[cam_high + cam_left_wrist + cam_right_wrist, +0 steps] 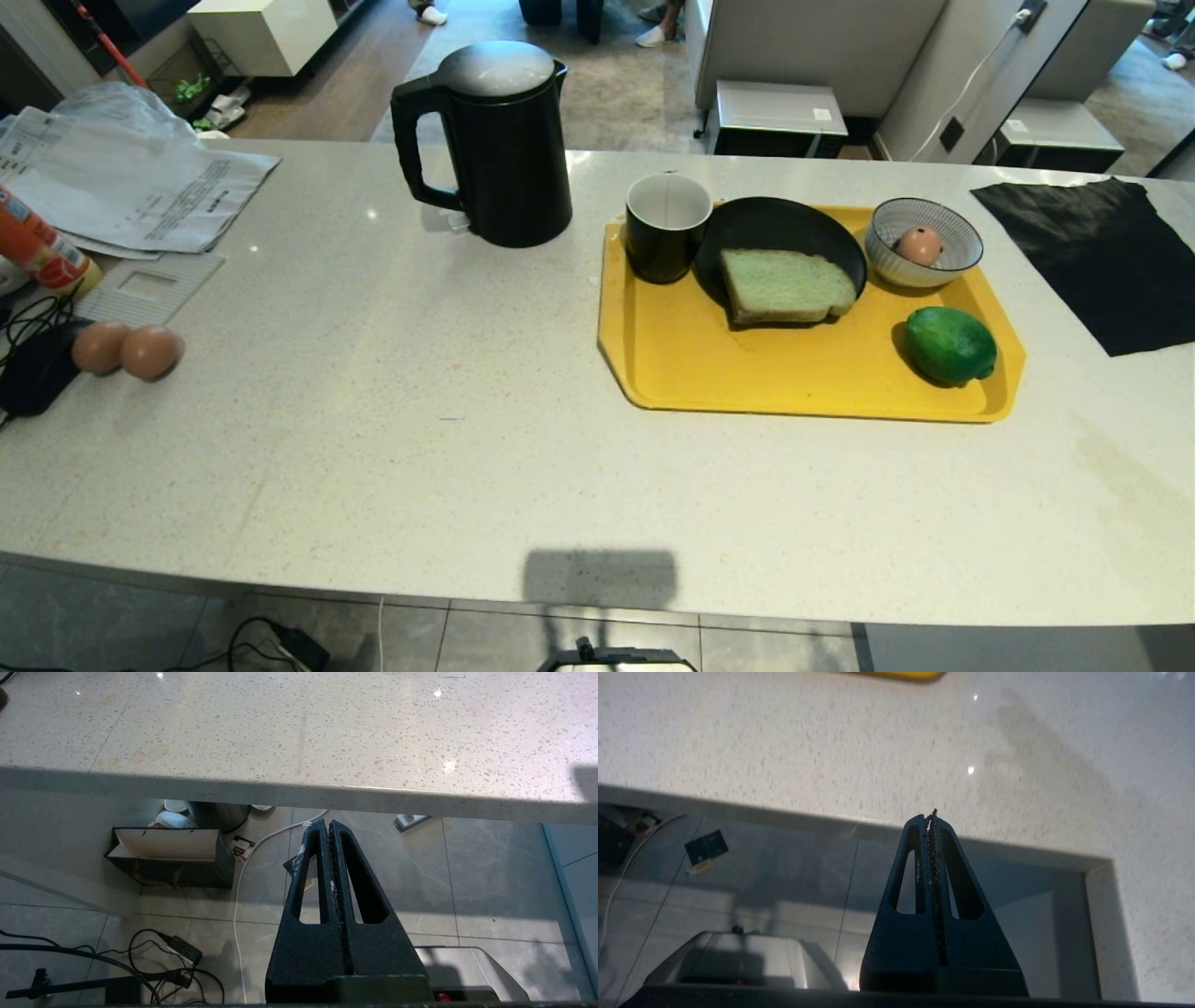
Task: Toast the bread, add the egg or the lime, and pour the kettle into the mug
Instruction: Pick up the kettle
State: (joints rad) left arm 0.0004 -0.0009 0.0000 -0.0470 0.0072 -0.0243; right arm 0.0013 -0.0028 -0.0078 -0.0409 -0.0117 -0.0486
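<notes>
White counter [373, 448] holds yellow tray [709, 373]: bread [786, 285] on plate [794, 229], egg [920, 245] in bowl [924, 245]; both hands closed, empty.

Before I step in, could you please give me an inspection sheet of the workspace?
Surface: pale speckled counter, dry.
Job's things: bread on black plate; mug, lime and striped bowl holding an egg, all on yellow tray; kettle left of tray.
Clutter: two eggs, papers, black cloth.
Grippers: left tool and right tool shut, empty, above counter height.
Cables: on floor.
Surroundings: paper bag under counter.
</notes>
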